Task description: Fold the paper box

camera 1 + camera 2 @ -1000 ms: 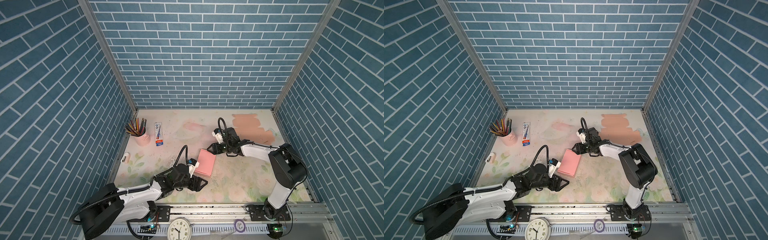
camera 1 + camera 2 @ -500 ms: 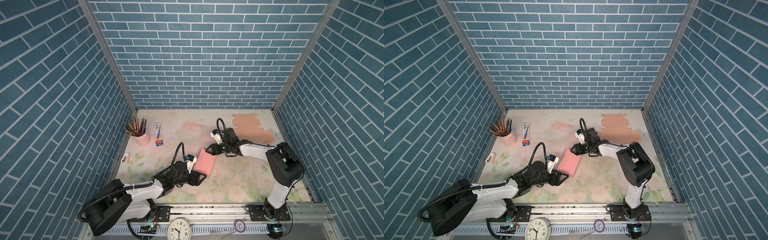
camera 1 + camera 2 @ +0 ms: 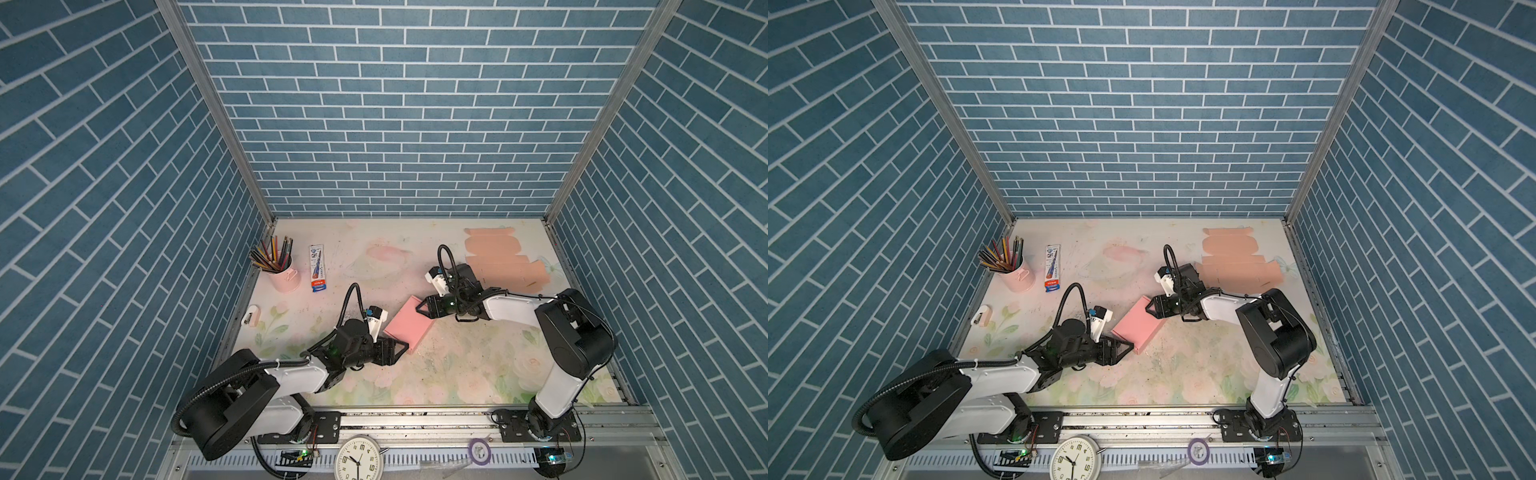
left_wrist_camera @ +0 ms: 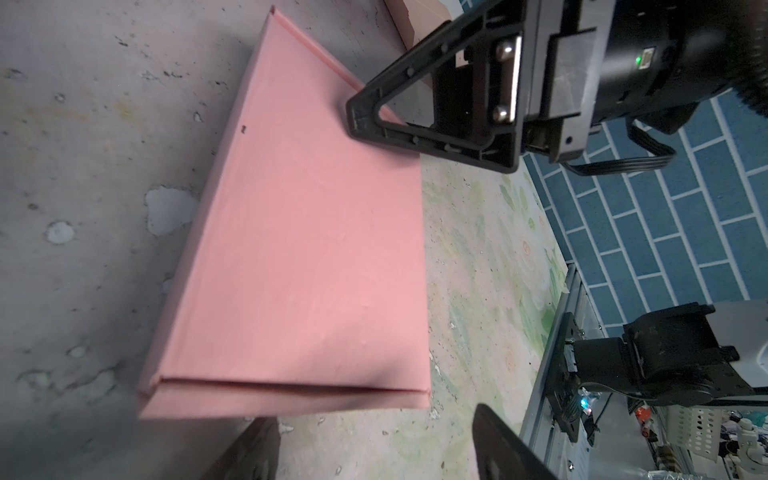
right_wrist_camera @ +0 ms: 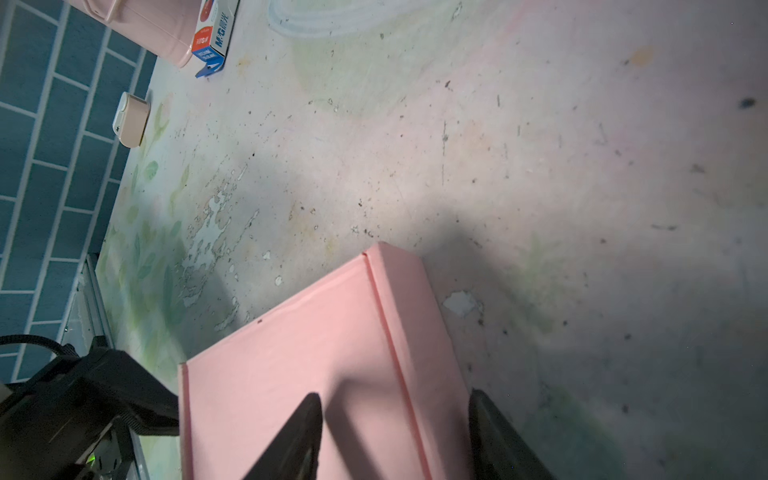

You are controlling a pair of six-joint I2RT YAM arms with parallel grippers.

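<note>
**Two robot hands are meeting at a flat pink box in the middle of the table.**

On the left, the pink cup of pencils (image 3: 284,272) is standing far from the work. The left gripper (image 3: 400,353) is lying low by the near corner of the paper box (image 3: 409,326), and its fingers (image 4: 253,451) are standing apart with nothing between them. The box is lying flat and a bit turned on the flowery table (image 3: 457,374). It is thin, all pink, with its lid down and a fold line along its edges. The right gripper (image 3: 424,309) is reaching over the far corner, one finger above the lid and one beside the wall. I cannot tell if it is squeezing.
</note>
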